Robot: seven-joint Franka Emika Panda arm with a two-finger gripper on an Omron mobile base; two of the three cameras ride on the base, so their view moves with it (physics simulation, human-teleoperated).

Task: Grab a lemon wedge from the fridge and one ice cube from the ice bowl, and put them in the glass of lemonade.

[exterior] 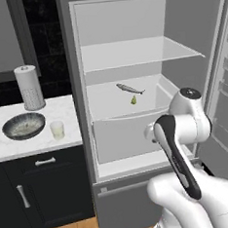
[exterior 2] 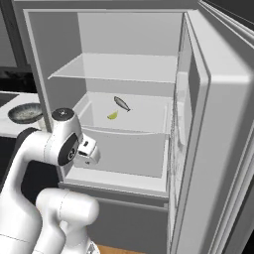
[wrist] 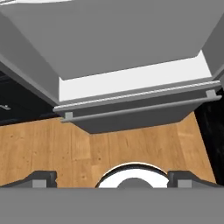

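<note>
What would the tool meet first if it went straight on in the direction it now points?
The open tool points downward, in front of the fridge. Straight ahead lies the wooden floor, just before the fridge's lower front edge. Probably the floor first, though depth is unclear.

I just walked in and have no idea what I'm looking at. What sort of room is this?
It looks like a home kitchen, computer-rendered. An open fridge with white shelves stands beside a marble counter over dark cabinets, and a paper-towel roll sits on that counter.
</note>
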